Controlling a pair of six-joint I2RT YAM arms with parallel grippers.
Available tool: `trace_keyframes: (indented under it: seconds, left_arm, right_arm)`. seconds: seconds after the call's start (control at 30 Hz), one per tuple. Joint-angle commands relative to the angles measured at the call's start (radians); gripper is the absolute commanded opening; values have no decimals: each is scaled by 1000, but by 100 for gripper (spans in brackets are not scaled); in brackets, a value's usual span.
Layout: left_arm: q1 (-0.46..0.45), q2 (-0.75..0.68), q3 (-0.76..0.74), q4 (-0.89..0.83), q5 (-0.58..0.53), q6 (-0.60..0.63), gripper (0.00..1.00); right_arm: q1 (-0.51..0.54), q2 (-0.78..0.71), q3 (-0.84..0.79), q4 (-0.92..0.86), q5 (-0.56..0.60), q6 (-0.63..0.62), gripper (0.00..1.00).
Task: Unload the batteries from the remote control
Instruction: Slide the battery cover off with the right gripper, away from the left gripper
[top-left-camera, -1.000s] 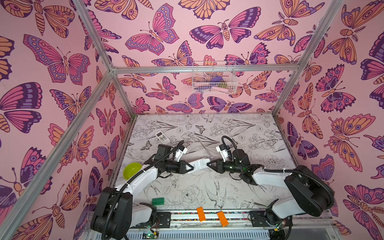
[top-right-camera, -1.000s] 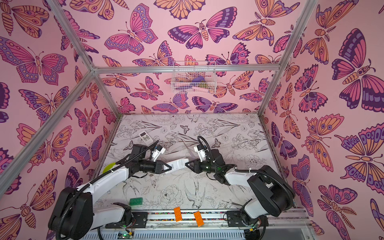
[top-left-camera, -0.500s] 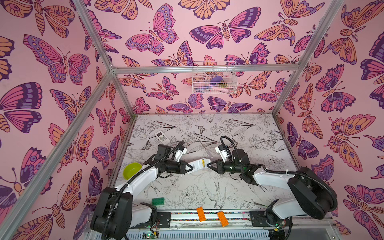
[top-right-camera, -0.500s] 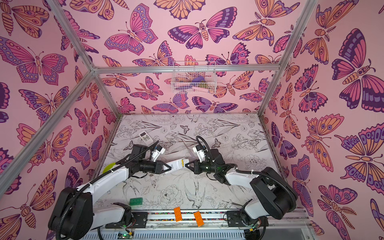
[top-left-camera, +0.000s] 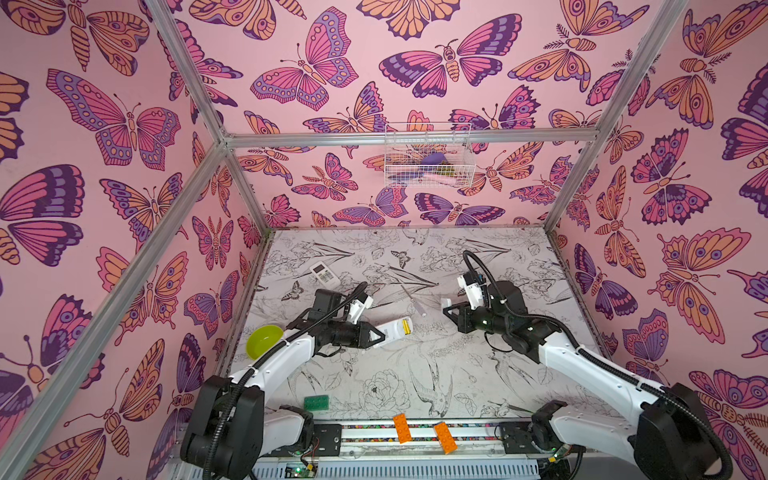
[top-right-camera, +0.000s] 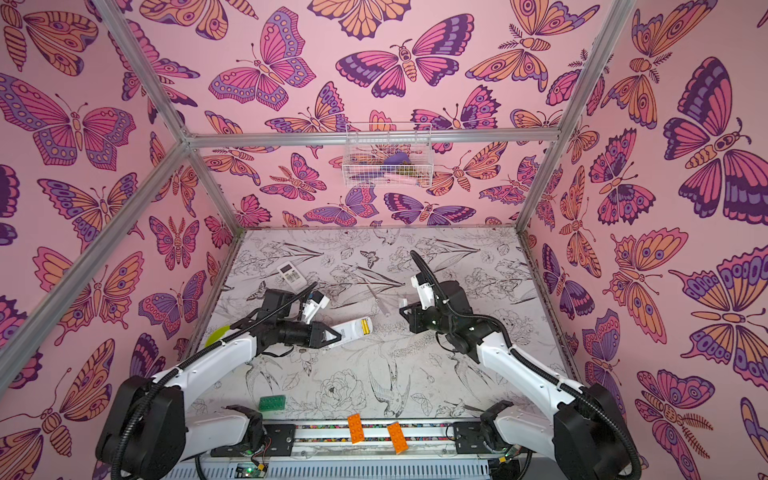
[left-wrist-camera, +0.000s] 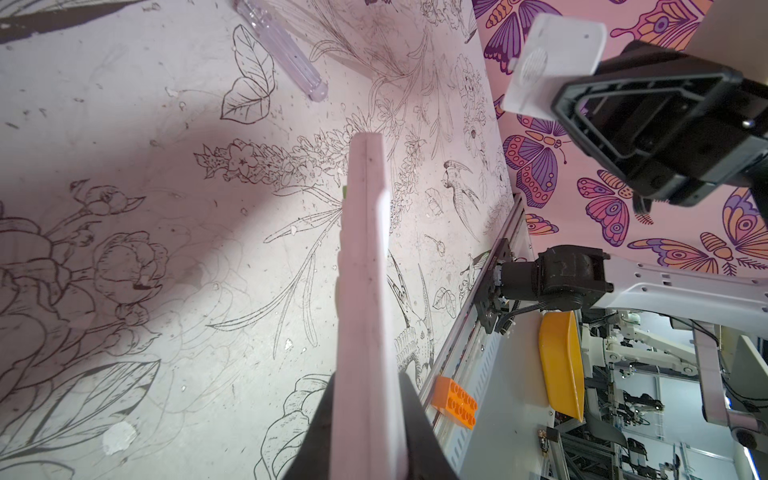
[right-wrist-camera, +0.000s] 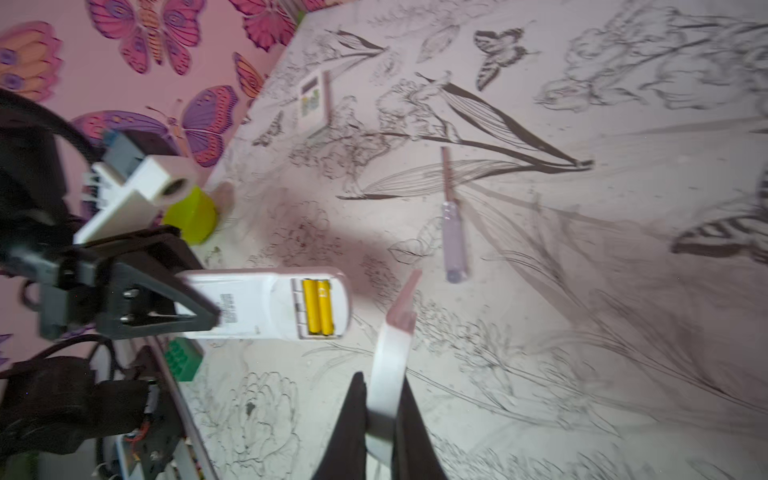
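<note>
A long white remote control (top-left-camera: 392, 331) (top-right-camera: 352, 329) is held above the table, and my left gripper (top-left-camera: 376, 334) (top-right-camera: 332, 336) (left-wrist-camera: 365, 384) is shut on its near end. Its back faces up with the compartment uncovered, showing two yellow batteries (top-left-camera: 405, 326) (top-right-camera: 365, 325) (right-wrist-camera: 318, 307) side by side. My right gripper (top-left-camera: 449, 309) (top-right-camera: 405, 309) (right-wrist-camera: 380, 380) hangs to the right of the remote, apart from it, shut on a small flat white cover (top-left-camera: 446, 302) (right-wrist-camera: 388, 365). In the left wrist view the remote (left-wrist-camera: 368, 270) appears edge-on.
A clear-handled screwdriver (top-left-camera: 417, 307) (right-wrist-camera: 453, 232) lies on the table between the grippers, further back. A second small remote (top-left-camera: 325, 274) lies back left, and a green bowl (top-left-camera: 264, 341) sits at the left edge. A green brick (top-left-camera: 316, 402) and two orange bricks (top-left-camera: 402, 428) lie at the front.
My right gripper has drawn back to the right from the remote's end with the white cover in it, leaving the yellow batteries uncovered. The left arm has stayed still.
</note>
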Motion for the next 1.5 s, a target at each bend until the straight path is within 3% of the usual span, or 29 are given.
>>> trace_keyframes:
  seconds: [0.0,0.43,0.77,1.07,1.2,1.47]
  left_arm:
    - [7,-25,16,-15,37,15,0]
    - [-7,-43,17,-22,62,36,0]
    - [-11,-54,32,-45,64,38,0]
    - [-11,-56,35,-45,85,40,0]
    - [-13,-54,35,-45,59,39,0]
    - [-14,-58,44,-59,52,36,0]
  right_arm:
    - [-55,23,67,-222,142,-103,9]
    - [-183,351,310,-428,395,-276,13]
    - [-229,562,403,-460,442,-315,13]
    - [-227,606,404,-437,368,-296,23]
    - [-228,594,397,-433,375,-291,36]
    - [-226,530,391,-437,327,-277,40]
